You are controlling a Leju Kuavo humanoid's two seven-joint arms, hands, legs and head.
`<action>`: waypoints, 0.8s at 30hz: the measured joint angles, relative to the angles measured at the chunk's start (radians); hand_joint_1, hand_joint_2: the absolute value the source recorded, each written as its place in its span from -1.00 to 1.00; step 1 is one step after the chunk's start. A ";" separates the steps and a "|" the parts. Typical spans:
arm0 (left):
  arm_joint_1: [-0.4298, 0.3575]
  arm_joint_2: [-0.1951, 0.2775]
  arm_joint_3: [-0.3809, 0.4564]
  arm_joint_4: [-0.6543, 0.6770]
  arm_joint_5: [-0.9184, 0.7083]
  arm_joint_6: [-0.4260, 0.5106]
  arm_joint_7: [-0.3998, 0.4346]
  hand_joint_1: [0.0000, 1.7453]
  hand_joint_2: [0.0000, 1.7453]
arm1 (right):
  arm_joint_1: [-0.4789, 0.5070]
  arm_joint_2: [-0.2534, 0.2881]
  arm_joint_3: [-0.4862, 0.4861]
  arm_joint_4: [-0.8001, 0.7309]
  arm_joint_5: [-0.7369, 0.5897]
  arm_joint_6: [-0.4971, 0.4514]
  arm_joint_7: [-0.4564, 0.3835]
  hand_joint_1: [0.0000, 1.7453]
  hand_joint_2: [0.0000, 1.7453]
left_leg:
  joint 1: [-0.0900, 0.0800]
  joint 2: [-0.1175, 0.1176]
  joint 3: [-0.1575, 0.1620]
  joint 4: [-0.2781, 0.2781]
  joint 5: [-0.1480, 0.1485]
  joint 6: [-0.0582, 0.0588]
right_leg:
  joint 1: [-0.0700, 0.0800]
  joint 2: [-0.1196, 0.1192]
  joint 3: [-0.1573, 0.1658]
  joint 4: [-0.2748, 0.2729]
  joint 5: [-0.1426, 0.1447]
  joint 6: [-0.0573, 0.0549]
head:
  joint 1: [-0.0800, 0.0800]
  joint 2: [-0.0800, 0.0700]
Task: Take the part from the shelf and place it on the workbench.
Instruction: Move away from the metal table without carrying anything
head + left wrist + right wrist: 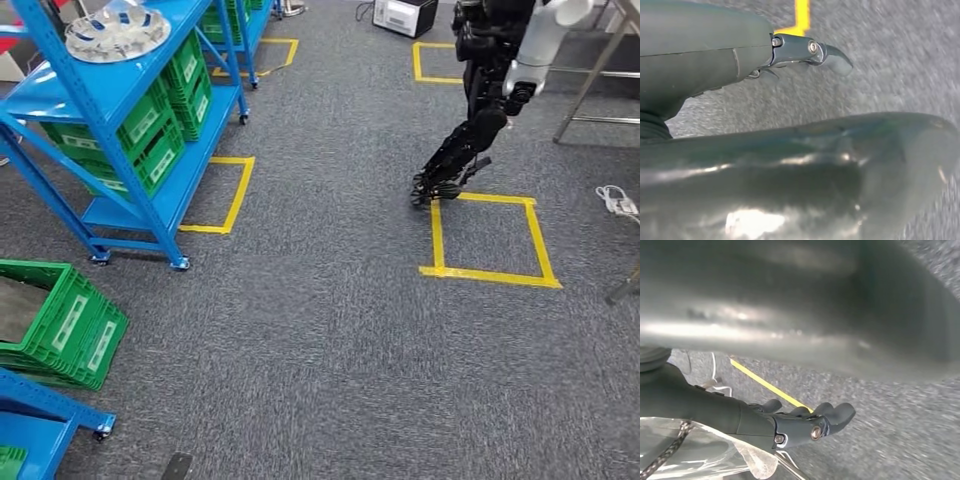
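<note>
Shelf (113, 95) bright blue; crates (162, 120) on it green with pale label patches; crate on floor (64, 325) same green, grey inside; part (117, 32) on top shelf silvery-white with blue showing through openings; carpet (317, 300) speckled dark grey; tape squares (490, 240) yellow; right hand (445, 175) black, arm above it white and black; left hand (810, 50) dark grey with silver screws; clear plastic bag (696, 455) translucent whitish beside right hand; box (404, 14) at far edge black with white front.
</note>
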 joint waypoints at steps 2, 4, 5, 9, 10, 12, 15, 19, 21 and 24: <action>-0.001 0.000 0.000 0.000 -0.001 0.000 -0.001 -1.00 -1.00 | 0.004 0.000 0.000 0.000 -0.002 0.000 0.000 -1.00 -1.00 | 0.004 -0.016 0.000 -0.004 0.008 0.006 | -0.001 0.045 -0.057 0.115 -0.066 0.005 | 0.002 0.000; -0.001 -0.001 0.000 0.000 -0.001 -0.002 -0.001 -1.00 -1.00 | 0.008 0.000 0.000 0.000 -0.003 0.000 0.000 -1.00 -1.00 | 0.004 -0.037 -0.004 -0.003 0.008 0.006 | -0.002 0.056 -0.112 0.222 -0.106 0.009 | 0.005 0.000; 0.001 -0.002 0.000 0.000 -0.001 -0.003 -0.001 -1.00 -1.00 | 0.009 -0.001 0.000 0.000 -0.003 0.000 0.000 -1.00 -1.00 | 0.005 -0.047 -0.004 -0.002 0.008 0.005 | -0.003 0.058 -0.120 0.228 -0.097 0.011 | 0.006 0.000; 0.002 -0.002 0.000 0.000 -0.001 -0.004 -0.001 -1.00 -1.00 | 0.008 -0.002 0.000 0.000 -0.003 0.000 0.001 -1.00 -1.00 | 0.011 -0.086 -0.004 0.009 0.001 -0.017 | -0.012 0.094 -0.024 0.011 0.019 0.018 | 0.009 0.000; 0.001 -0.002 0.000 0.000 -0.001 -0.004 -0.001 -1.00 -1.00 | 0.008 -0.002 0.000 0.001 -0.003 0.000 0.001 -1.00 -1.00 | 0.010 -0.093 -0.005 0.012 -0.003 -0.023 | -0.012 0.103 -0.006 -0.026 0.031 0.013 | 0.009 0.000; 0.000 -0.001 0.000 0.000 -0.001 -0.004 -0.002 -1.00 -1.00 | 0.007 -0.002 0.000 0.001 -0.003 0.000 0.001 -1.00 -1.00 | 0.011 -0.105 -0.006 0.013 -0.007 -0.033 | -0.009 0.098 0.003 -0.040 0.032 -0.009 | 0.010 0.000; 0.002 0.000 0.000 0.000 -0.001 -0.003 -0.002 -1.00 -1.00 | 0.006 -0.002 0.000 0.001 -0.002 0.000 0.001 -1.00 -1.00 | 0.015 -0.080 -0.018 0.047 -0.031 -0.042 | -0.008 0.071 0.008 -0.045 0.039 -0.033 | 0.007 0.000; 0.000 -0.001 0.000 0.000 -0.001 -0.003 -0.003 -1.00 -1.00 | 0.011 -0.002 0.000 0.001 -0.001 0.000 0.001 -1.00 -1.00 | 0.016 -0.032 -0.131 0.293 -0.153 -0.047 | 0.001 0.028 0.004 -0.046 0.037 -0.045 | 0.002 0.000; 0.004 -0.001 0.000 0.000 -0.001 -0.003 -0.003 -1.00 -1.00 | 0.010 -0.002 0.000 0.001 -0.001 0.000 0.001 -1.00 -1.00 | 0.013 -0.031 -0.135 0.308 -0.143 -0.040 | 0.006 0.007 0.005 -0.046 0.035 -0.047 | 0.002 0.000; 0.003 0.001 0.000 0.000 -0.001 -0.003 -0.003 -1.00 -1.00 | 0.009 -0.001 0.000 0.001 0.000 0.000 0.001 -1.00 -1.00 | -0.006 0.015 -0.024 0.105 -0.055 -0.015 | 0.011 -0.024 0.010 -0.045 0.032 -0.046 | 0.002 0.000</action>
